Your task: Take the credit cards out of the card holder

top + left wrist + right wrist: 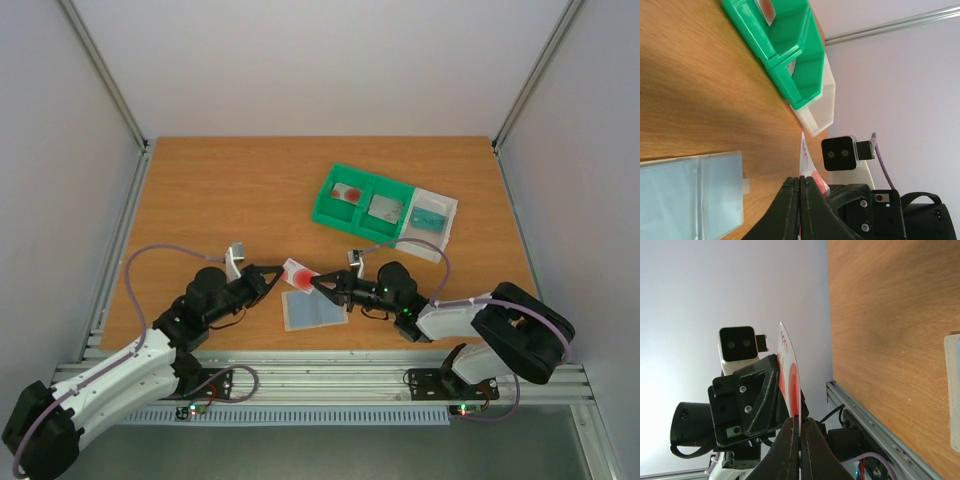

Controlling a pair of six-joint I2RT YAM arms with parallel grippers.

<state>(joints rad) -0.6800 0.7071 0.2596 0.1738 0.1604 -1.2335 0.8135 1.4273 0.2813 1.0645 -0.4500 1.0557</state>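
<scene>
Holding one credit card (297, 272) between them, your left tool (282, 276) and right tool (317, 283) each pinch an opposite edge, jaws narrowed onto it. Card: red and white, raised off the surface (220, 200). Card holder (313, 310): open, grey-blue side up, flat below both tool tips.

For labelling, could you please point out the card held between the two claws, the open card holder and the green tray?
card (297, 273), top external view, its red-and-white face
card holder (313, 310), top external view, its grey-blue inside
green tray (352, 224), top external view, its near wall
</scene>
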